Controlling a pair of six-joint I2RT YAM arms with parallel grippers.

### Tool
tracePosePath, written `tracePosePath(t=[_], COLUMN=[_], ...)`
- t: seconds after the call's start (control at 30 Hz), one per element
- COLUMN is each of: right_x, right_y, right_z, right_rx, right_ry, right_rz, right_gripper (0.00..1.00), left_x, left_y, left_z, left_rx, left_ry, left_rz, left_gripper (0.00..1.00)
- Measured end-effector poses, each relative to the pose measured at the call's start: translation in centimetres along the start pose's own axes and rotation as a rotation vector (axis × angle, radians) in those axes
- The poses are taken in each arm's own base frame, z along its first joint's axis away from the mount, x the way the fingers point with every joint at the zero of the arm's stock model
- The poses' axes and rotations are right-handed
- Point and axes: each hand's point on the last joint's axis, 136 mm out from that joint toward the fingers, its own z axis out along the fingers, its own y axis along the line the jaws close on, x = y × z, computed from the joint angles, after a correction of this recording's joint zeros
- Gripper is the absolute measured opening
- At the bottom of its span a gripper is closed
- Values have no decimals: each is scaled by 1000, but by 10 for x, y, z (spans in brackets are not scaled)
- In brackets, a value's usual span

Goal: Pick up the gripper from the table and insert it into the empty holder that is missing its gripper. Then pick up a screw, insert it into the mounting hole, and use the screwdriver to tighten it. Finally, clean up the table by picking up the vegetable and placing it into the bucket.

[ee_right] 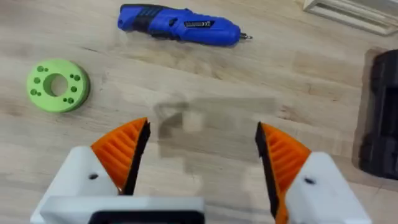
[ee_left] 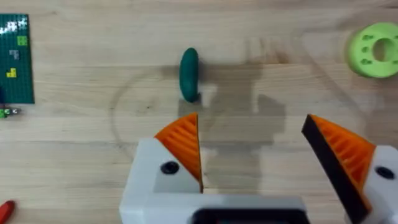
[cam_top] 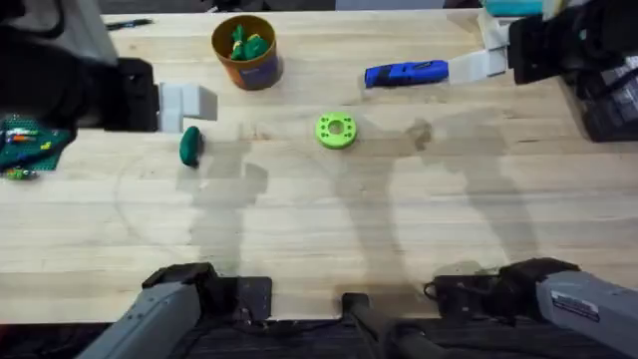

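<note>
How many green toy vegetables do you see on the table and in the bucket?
1 dark green vegetable lies on the table, left of the lime green disc. The bucket holds lighter green pieces, at least 2; more may be hidden inside.

Grey arm links, black joints; left gripper [ee_left: 252,146] white, orange ribbed pads [ee_left: 183,140].

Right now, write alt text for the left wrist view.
A dark green vegetable lies on the wooden table, just beyond the open left gripper with its orange fingertips. A lime green disc with holes sits off to one side, a green board at the opposite edge.
</note>
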Motion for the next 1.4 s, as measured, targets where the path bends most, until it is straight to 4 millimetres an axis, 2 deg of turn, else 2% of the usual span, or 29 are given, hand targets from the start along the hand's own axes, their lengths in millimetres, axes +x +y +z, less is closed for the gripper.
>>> tracePosePath(t=[0.17, 0.3, 0.6, 0.77, 0.87, 1.03, 1.3, 1.37, 1.4], right_x=[1, 1, 1, 1, 1, 1, 1, 1, 1], right_y=[0, 0, 0, 0, 0, 0, 0, 0, 0], right_z=[0, 0, 0, 0, 0, 0, 0, 0, 0], right_rx=[0, 0, 0, 0, 0, 0, 0, 0, 0], right_ry=[5, 5, 6, 5, 6, 6, 5, 5, 5], right_rz=[-1, -1, -1, -1, 0, 0, 0, 0, 0], right_gripper=[994, 994, 994, 994, 993, 993, 993, 993, 993], left_x=[-3, -5, 10, 25, 32, 34, 33, 33, 35], left_y=[17, 28, 38, 57, 66, 72, 71, 71, 71], left_z=[38, 77, 170, 206, 215, 216, 217, 217, 216], left_rx=[-76, -121, -118, -120, -96, -44, -21, -20, -16], left_ry=[131, 237, 459, 531, 547, 534, 528, 529, 535], left_rz=[14, 33, 83, 36, -2, -40, -28, -25, -18], left_gripper=[986, 986, 986, 985, 986, 986, 976, 762, 153])
